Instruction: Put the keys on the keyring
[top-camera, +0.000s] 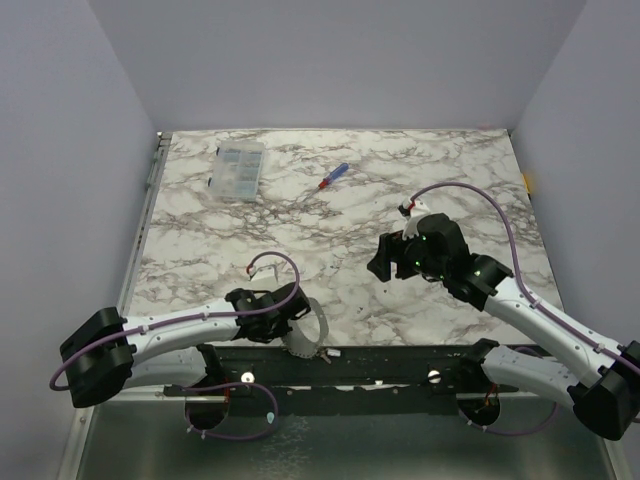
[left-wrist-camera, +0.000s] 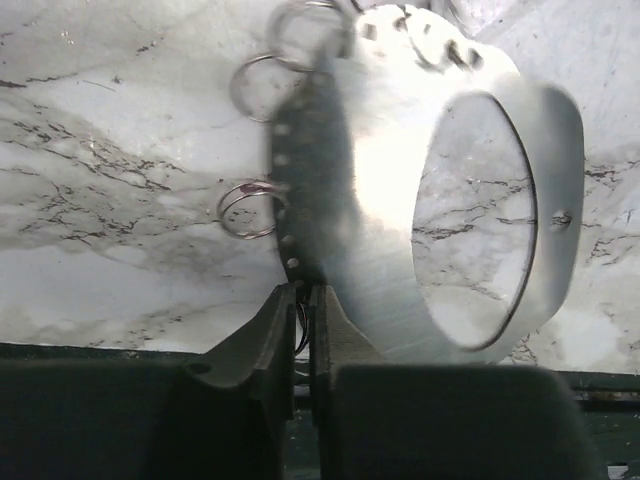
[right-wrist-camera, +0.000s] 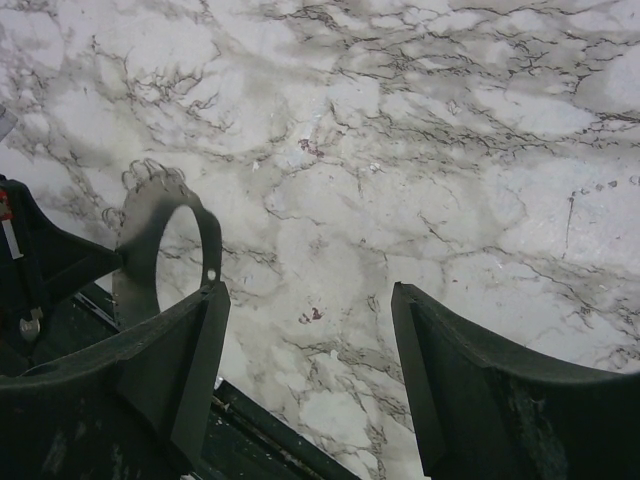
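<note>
The keyring is a pale grey strip curved into a wide loop, with small wire rings along its left edge. My left gripper is shut on the strip's lower edge and holds it upright near the table's front edge. In the top view the left gripper sits at front centre-left. My right gripper is open and empty above bare marble, right of the loop; in the top view it is centre-right. I cannot make out the keys in any view.
A clear plastic compartment box lies at the back left. A small red-and-blue screwdriver lies at the back centre. A black rail runs along the near table edge. Grey walls close in the back and both sides.
</note>
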